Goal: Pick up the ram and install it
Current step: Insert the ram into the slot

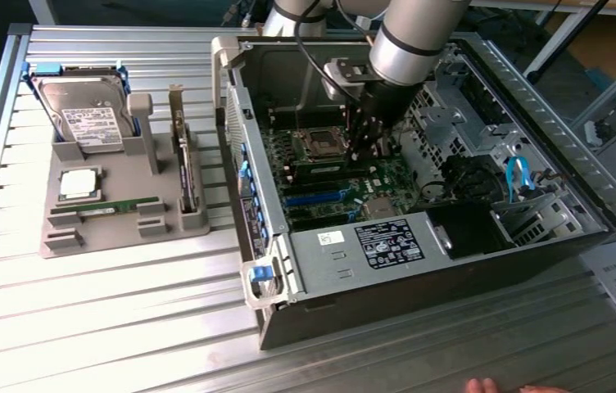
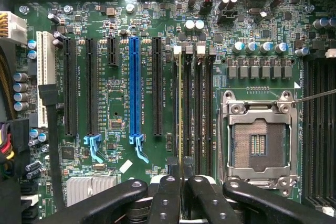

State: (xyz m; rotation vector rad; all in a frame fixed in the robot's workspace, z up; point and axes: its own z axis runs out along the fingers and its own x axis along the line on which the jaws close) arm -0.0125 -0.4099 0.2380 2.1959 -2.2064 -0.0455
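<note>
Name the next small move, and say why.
Likely press straight down, gently: the gripper is shut on the ram, which stands on edge along the memory slots beside the empty processor socket; whether it is seated cannot be told.

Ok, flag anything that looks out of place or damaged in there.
Nothing looks damaged or spilled. The ram stands straight, in line with the memory slots, gripped by the end effector. Two things stand out: the processor socket is empty, and a person's fingertips reach in near the case.
</note>
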